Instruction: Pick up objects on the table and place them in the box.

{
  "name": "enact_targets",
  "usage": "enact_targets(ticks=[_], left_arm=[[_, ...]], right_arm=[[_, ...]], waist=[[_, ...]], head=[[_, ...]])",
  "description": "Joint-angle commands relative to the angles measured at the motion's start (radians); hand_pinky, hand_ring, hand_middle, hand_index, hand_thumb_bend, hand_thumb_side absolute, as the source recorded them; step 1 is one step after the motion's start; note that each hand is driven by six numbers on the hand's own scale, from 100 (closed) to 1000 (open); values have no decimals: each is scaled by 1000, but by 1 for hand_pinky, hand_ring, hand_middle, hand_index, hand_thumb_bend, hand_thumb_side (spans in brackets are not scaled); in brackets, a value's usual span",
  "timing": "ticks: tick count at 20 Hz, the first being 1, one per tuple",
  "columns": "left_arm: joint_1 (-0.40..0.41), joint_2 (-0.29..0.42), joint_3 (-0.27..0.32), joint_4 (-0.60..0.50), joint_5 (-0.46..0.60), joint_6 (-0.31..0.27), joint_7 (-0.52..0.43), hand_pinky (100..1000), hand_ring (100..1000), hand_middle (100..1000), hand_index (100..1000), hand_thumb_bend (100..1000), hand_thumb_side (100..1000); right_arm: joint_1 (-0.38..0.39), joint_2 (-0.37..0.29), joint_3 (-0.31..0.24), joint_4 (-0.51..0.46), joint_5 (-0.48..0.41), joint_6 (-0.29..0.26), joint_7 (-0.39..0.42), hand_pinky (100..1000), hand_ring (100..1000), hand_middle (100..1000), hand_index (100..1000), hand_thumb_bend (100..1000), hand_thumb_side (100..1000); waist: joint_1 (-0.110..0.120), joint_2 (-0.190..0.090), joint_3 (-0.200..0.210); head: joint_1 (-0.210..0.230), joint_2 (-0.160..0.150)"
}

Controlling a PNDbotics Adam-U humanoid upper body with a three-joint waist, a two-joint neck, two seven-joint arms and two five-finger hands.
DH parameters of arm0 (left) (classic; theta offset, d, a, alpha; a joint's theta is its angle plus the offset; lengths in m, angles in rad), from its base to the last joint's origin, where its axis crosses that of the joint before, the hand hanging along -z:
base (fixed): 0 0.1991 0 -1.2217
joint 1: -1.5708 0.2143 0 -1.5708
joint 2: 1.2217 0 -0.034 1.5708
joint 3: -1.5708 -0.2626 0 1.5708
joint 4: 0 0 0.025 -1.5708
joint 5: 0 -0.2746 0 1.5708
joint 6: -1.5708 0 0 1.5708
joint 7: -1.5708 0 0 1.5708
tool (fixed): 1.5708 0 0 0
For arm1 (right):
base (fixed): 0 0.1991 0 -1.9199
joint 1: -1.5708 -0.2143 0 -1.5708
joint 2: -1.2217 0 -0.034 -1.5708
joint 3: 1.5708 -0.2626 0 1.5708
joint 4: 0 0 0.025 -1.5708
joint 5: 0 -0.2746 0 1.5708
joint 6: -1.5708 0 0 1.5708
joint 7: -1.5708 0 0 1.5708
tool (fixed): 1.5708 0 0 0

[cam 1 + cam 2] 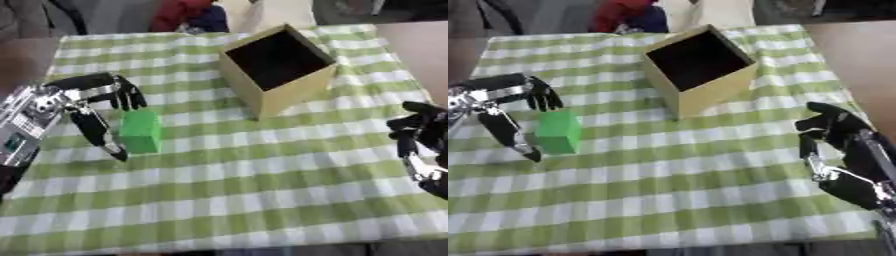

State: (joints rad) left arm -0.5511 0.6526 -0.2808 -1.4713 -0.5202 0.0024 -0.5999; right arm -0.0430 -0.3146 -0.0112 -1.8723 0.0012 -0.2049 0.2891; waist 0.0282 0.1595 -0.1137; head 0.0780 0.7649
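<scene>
The left hand (87, 100) arches over the green block (140, 131) at the bench's left, fingers apart around it, thumb beside its left face. The right hand (837, 145) hovers at the right edge, fingers relaxed and empty. No writing shows on the open yellow box (278, 70).

Green-and-white checked cloth (262, 170) on surface; block (140, 131) bright green; box (278, 70) tan, dark inside; hands black and silver.

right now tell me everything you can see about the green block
The green block is a plain bright green cuboid with a matte, foam-like look, standing upright on the checked tablecloth, left of the yellow box. The left hand brackets it: curled fingers above its top, thumb down its left side. Whether they actually touch it is unclear.
</scene>
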Motion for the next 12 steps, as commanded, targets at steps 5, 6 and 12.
enact_targets(ticks=[5,6,12], left_arm=[[-37,-17,-8,55,-34,0,54,654,636,604,751,881,100],[-39,-22,-9,64,-38,1,60,650,630,598,747,879,100],[-46,-45,-13,106,-51,6,87,633,598,567,728,874,100]], right_arm=[[-4,-20,1,-14,-6,-3,5,710,775,615,885,100,216],[-4,-20,1,-14,-6,-4,6,710,775,615,885,100,216],[-4,-18,1,-14,-5,-3,6,710,775,615,885,100,218]], waist=[[-4,-16,-1],[-5,-16,-1],[-6,-14,-2]], head=[[4,5],[4,5],[5,5]])
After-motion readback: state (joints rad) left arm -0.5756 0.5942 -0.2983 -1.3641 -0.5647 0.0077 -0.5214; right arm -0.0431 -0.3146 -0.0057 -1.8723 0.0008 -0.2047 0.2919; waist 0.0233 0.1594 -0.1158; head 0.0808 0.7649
